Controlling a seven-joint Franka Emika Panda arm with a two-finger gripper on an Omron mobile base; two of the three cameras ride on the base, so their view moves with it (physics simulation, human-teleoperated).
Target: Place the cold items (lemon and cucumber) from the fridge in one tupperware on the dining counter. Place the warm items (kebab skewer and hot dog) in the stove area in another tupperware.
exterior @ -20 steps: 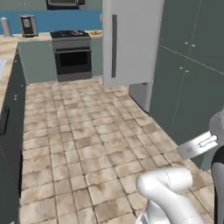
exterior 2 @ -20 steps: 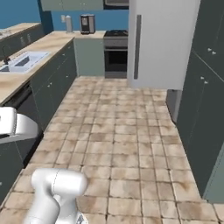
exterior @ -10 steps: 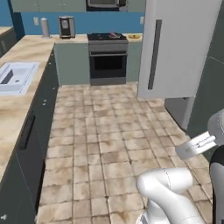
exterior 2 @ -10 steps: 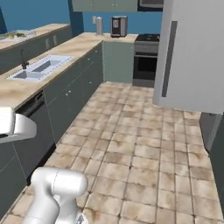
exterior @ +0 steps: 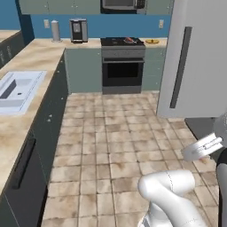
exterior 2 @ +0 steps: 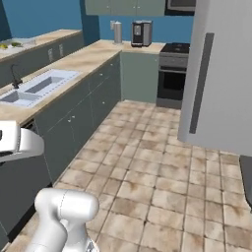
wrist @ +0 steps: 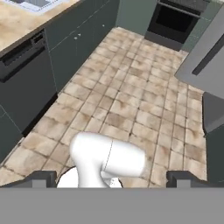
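The stove (exterior: pixel 123 62) sits at the far end of the kitchen, and it anchors everything here. On its cooktop there is a small reddish item (exterior: pixel 129 41), too small to name, and just right of the stove on the counter lies a yellowish thing (exterior: pixel 152 41), also too small to tell. Left of the stove, on the same back counter, stands a coffee machine (exterior: pixel 78 30), with a pale canister (exterior: pixel 55 30) a little further left. Right of the stove rises the tall grey fridge (exterior: pixel 195 62), door partly open, its dark handle (exterior: pixel 178 66) running vertically. From the stove's left, a long wooden counter (exterior: pixel 26 84) runs back toward the camera, and a sink (exterior: pixel 17 85) is set into it. In the right base view the same sink (exterior 2: pixel 37 86) shows with its dark faucet (exterior 2: pixel 16 77), well apart from the stove (exterior 2: pixel 176 74). Tiled floor (exterior: pixel 119 146) lies between stove and robot. Down in the hand view, the gripper (wrist: pixel 111 178) hangs above the floor, well short of the stove (wrist: pixel 181 17), its two dark fingertips (wrist: pixel 40 178) spread wide apart with nothing between them.
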